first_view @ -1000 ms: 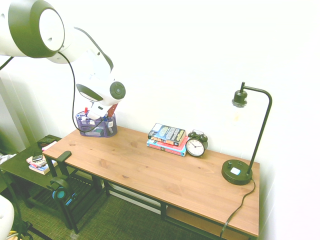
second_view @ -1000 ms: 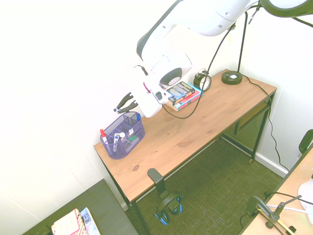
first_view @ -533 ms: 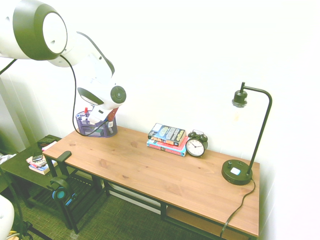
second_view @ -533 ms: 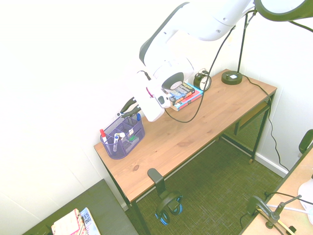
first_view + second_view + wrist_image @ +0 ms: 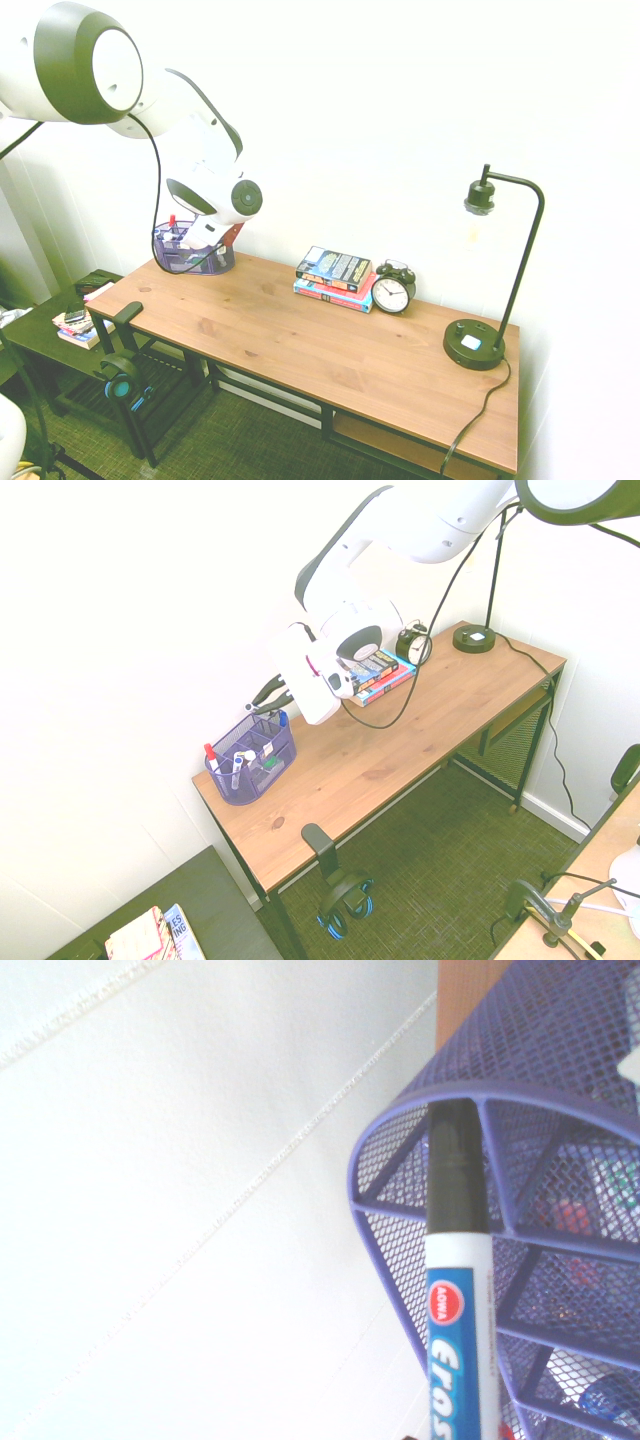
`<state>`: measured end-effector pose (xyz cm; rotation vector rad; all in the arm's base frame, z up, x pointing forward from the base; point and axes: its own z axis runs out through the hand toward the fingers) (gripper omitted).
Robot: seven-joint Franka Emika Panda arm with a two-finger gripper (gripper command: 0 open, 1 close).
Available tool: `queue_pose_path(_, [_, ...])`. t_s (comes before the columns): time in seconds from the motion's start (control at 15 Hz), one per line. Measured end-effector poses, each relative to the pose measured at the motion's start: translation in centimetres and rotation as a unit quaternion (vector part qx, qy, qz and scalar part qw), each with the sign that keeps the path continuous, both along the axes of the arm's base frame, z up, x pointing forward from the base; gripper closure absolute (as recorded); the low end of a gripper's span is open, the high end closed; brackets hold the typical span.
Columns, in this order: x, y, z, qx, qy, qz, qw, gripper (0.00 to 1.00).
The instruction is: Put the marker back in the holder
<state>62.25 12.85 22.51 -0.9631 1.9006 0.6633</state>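
We are seeing the marker (image 5: 456, 1290) very close in the wrist view. It is showing a white barrel, a blue label and a black cap. The cap is pointing at the holder (image 5: 560, 1210), and its tip is lying right at the purple rim. We cannot tell if the cap is touching the rim or just hanging over it.

The claw (image 5: 262, 702) is squeezing nearly shut, and it is holding the marker by the barrel. In the second outside view the dark fingers are sitting just above the back corner of the holder (image 5: 252, 759), near the wall. In the first outside view the claw is partly hiding behind the arm, so we are seeing only some of it there.

The holder (image 5: 192, 253) is standing at one end of the desk (image 5: 330, 345), close to the wall. It is a purple mesh box with small rooms inside. A red pen (image 5: 211, 755) and a blue pen (image 5: 283, 719) are standing in it.

Farther along the desk we are seeing books (image 5: 334, 277), a clock (image 5: 392, 291) and a lamp (image 5: 490, 270).
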Motion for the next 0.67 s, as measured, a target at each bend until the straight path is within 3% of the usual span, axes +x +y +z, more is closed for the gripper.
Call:
queue_pose_path(0.4, [1.2, -1.2, 0.9, -0.011, -0.015, 0.001, 1.000, 0.00])
queue_pose_path(0.67, [2.7, -1.3, 5.6, -0.027, -0.049, 0.010, 0.998, 0.00])
